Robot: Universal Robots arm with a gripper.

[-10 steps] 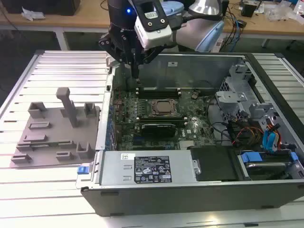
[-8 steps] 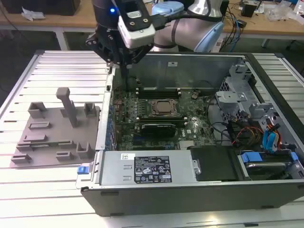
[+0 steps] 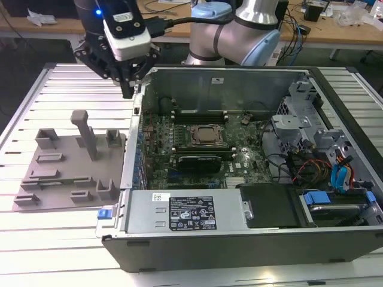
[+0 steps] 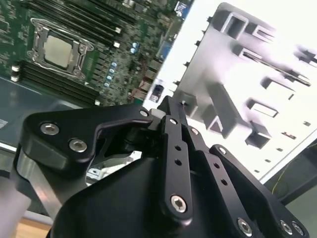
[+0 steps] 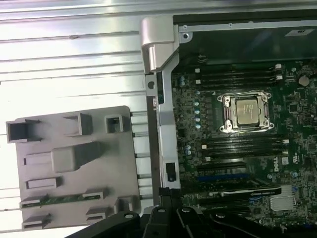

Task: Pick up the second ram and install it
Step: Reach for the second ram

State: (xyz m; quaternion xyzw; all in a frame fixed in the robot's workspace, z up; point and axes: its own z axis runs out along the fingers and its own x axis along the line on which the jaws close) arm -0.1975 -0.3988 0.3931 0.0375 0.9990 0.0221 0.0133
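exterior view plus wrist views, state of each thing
dark metal computer case: open, on its side
grey plastic holder: lying flat
thin green ram stick: lying in the holder's slot
black gripper: shut, beside the case wall
silver processor: seated in its socket, uncovered

In the exterior view, a black and white rating sticker (image 3: 191, 214) on the grey metal power supply box (image 3: 143, 216) carries print too small to read. In the first wrist view, short white lettering (image 5: 280, 162) marks the green motherboard (image 5: 292, 106).
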